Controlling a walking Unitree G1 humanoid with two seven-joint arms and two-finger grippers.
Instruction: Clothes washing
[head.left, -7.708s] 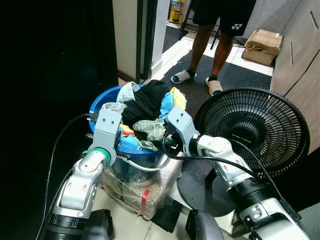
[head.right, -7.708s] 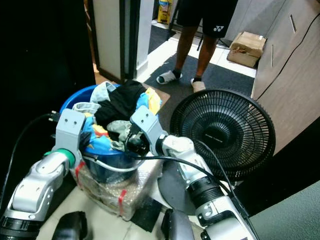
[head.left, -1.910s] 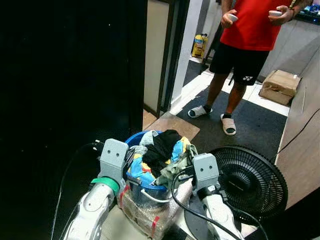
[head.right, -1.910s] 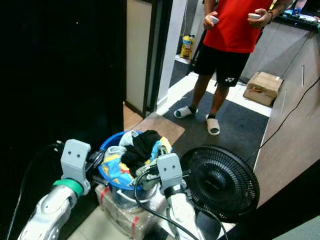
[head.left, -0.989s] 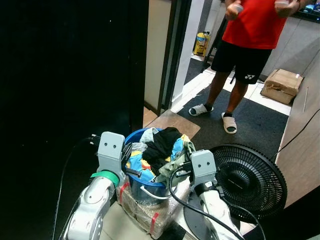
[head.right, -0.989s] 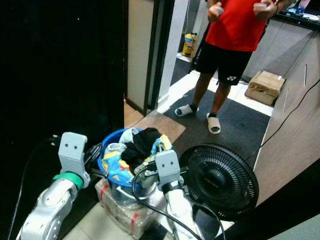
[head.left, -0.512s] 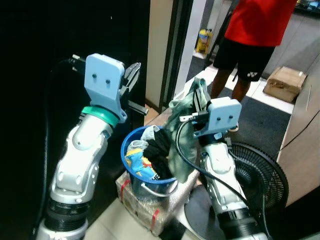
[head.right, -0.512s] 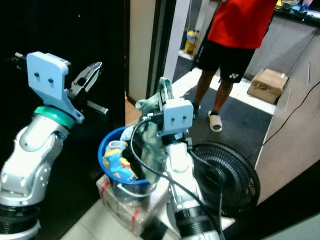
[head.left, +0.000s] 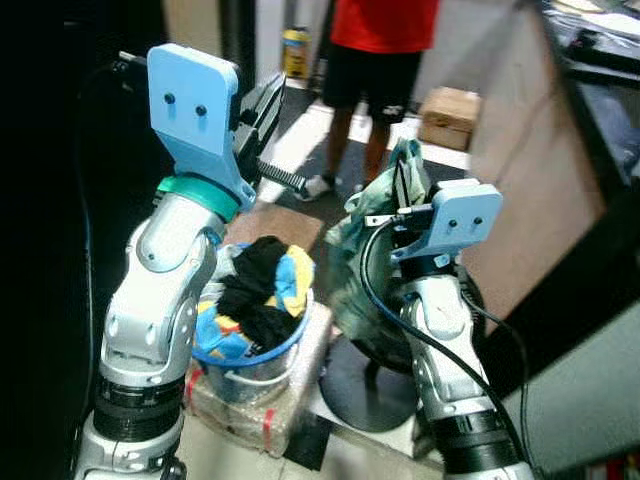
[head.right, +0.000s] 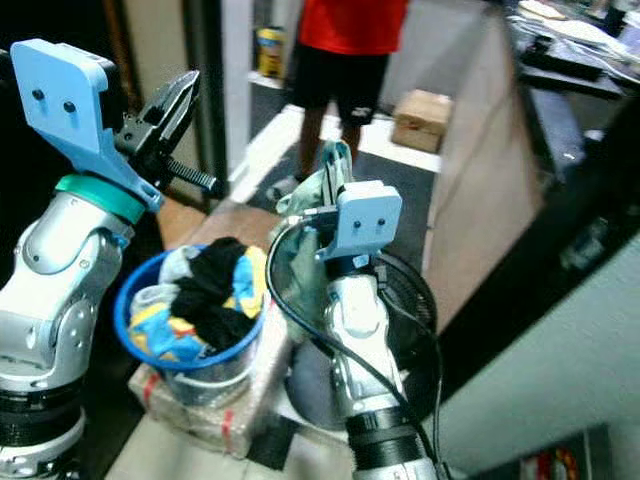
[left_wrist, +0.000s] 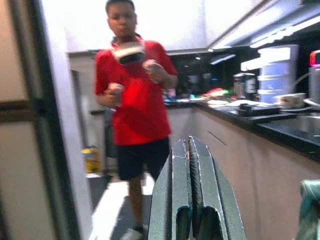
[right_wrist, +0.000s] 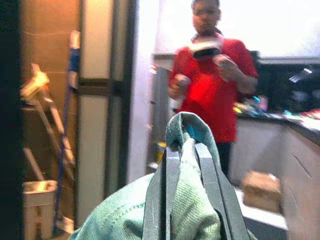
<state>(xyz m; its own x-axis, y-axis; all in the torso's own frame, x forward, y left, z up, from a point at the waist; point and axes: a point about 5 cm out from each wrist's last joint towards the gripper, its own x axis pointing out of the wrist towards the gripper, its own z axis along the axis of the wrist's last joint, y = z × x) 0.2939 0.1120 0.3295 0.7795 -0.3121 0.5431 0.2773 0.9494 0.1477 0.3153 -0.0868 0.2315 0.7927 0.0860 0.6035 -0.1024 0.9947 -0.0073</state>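
Laundry is piled in a blue bucket (head.left: 255, 352), where a black garment (head.left: 252, 290) is draped over yellow and blue pieces; the bucket is set on a package wrapped in plastic and red tape (head.left: 262, 405). One green garment (head.left: 362, 250) is lifted out and held well above the bucket by the right gripper (right_wrist: 182, 150), whose two fingers are closed on a fold of the cloth, the rest of it being left to hang beside the right arm. The left gripper (left_wrist: 189, 150) is raised above the bucket with its fingers pressed together and nothing between them. A black floor fan (head.right: 415, 300) is seen just beside the bucket, behind the right arm. A person in a red shirt and black shorts (left_wrist: 134, 115) is stood in the doorway beyond, with small objects held in both hands.
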